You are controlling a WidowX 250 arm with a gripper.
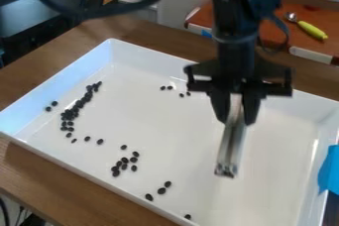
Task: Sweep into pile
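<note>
Camera view. The gripper (236, 120) hangs over the right half of the white tray (173, 133), its two fingers drawn narrow about the upper part of the tool (232, 143), a slim, pale, shiny piece. The beans (79, 103) lie scattered: a ragged string along the left, a small cluster toward the near wall, a few strays beside that wall and a loose group toward the far side.

Likely faults. The tool is slim, so a narrow working end could let beans slip round either side and leave the string broken. Being round, beans pushed too fast may roll off and scatter afresh. Those closest to the near wall could be pinned against it if the stroke runs outward. Held only near its top, the tool may pivot between the fingers under drag; pressed too hard, it could shift the tray.

Orientation. The tool's long axis runs steeply downward from the fingers, leaning slightly to the picture's left at its lower end. That darker end points down toward the tray's near side; whether it touches the floor of the tray cannot be told.
</note>
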